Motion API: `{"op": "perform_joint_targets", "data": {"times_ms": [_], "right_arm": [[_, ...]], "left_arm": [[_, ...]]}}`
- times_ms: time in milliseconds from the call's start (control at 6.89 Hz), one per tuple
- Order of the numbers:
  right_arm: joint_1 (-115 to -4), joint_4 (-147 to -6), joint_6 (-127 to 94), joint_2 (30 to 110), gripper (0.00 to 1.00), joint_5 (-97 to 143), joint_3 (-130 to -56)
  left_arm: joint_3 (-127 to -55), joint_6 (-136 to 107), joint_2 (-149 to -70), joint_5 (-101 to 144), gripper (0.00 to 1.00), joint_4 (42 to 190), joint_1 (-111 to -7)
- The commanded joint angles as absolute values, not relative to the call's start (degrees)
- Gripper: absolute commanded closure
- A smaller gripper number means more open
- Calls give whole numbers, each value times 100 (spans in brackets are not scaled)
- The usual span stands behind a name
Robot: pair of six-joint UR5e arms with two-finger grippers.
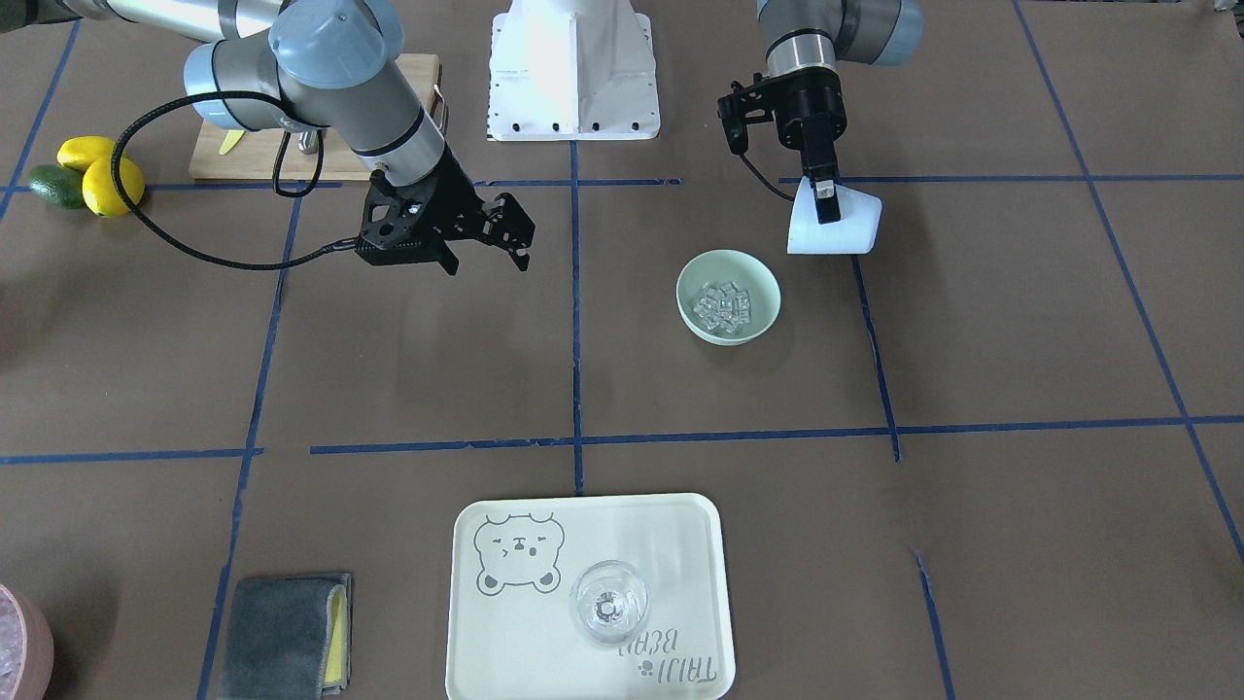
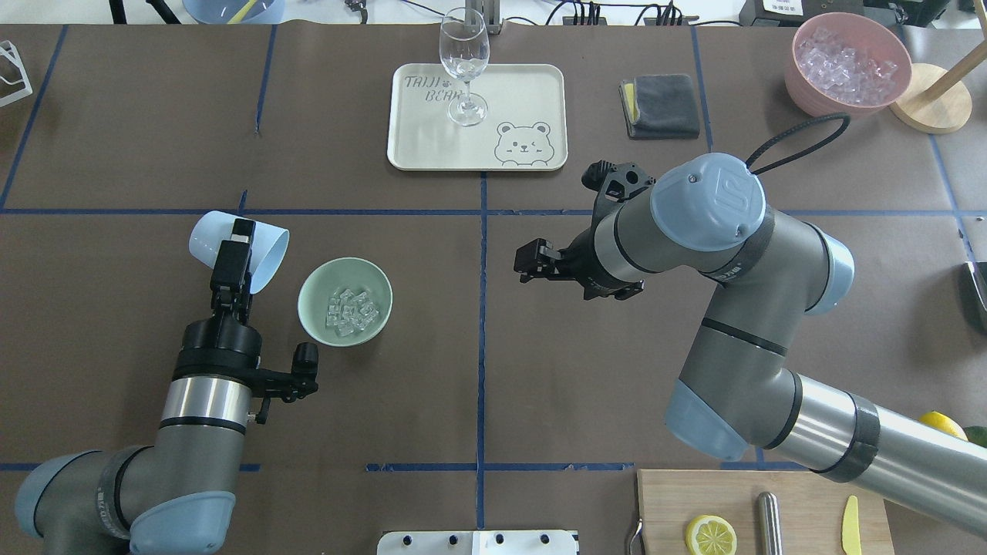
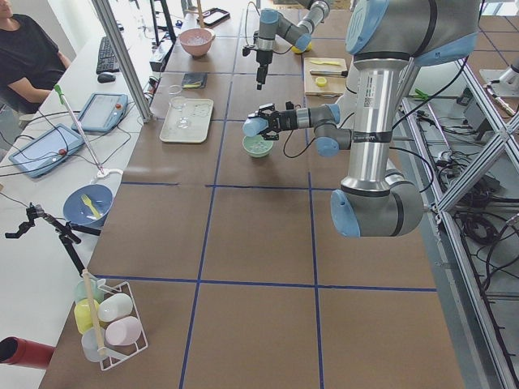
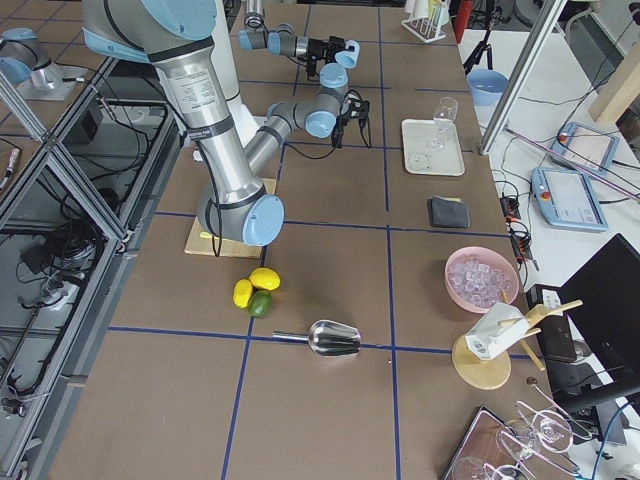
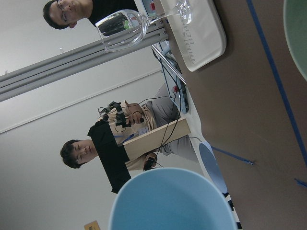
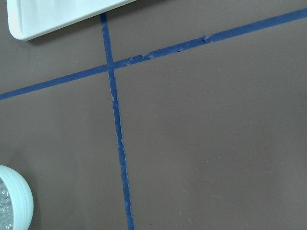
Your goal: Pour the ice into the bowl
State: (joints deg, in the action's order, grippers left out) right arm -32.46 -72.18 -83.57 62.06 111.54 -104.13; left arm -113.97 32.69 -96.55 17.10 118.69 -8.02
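The pale mint-green bowl (image 2: 311, 297) stands on the table left of centre, with a heap of small clear ice cubes (image 2: 351, 311) inside it. It also shows in the front view (image 1: 761, 284) with the ice (image 1: 721, 305). My left gripper (image 2: 240, 240) is shut on a light blue cup (image 2: 266, 258) and holds it tipped on its side just beside the bowl, above the table. No ice shows in the cup. The cup's rim fills the bottom of the left wrist view (image 5: 170, 201). My right gripper (image 2: 532, 266) hangs open and empty right of the bowl, apart from it.
A cream tray (image 2: 432, 146) with a clear wine glass (image 2: 464, 65) lies at the far side. A grey cloth (image 2: 663, 104) and a pink bowl of ice (image 2: 802, 77) are at the far right. A cutting board (image 2: 740, 509) is near my base, with lemons (image 1: 97, 170) beside it.
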Motion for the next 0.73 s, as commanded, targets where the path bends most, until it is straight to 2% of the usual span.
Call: {"op": "perform_joint_targets", "data": {"times_ms": [0, 436, 581], "right_arm": [[-3234, -7225, -8385, 6196, 0, 11145, -10424], [-3226, -7225, -8394, 6196, 0, 11127, -10415], [-3217, -7225, -8394, 6179, 0, 11118, -10415]], "left_arm": [[-11967, 3261, -9633, 2379, 100, 11874, -826], [-12102, 2930, -9484, 3005, 100, 11900, -958], [-12103, 1900, -9379, 3015, 100, 11900, -958]]}}
